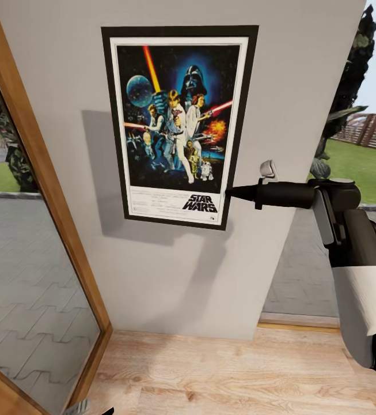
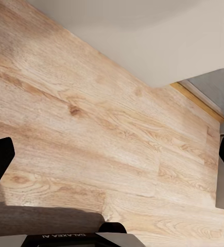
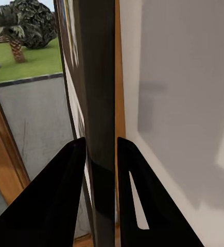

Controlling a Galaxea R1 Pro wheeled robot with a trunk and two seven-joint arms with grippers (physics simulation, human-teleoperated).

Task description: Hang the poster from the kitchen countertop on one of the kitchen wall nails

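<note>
The poster (image 1: 179,124) is held out in front of the grey wall (image 1: 170,276), upright with a slight tilt, its black frame and white border complete and the "STAR WARS" logo at the bottom. The right gripper (image 1: 229,193) reaches in from the side and meets the frame's lower right edge. In the right wrist view the frame's dark edge (image 3: 100,103) runs straight between the two black fingers (image 3: 55,206), one finger on the poster's front and the other on the wall side, both pressed against it, so the right gripper is clamped on the poster. The left gripper (image 2: 112,170) hangs low over the wooden floor (image 2: 91,128), its fingertips far apart with nothing between them. A wood-framed glass door (image 1: 35,190) stands beside the wall
</note>
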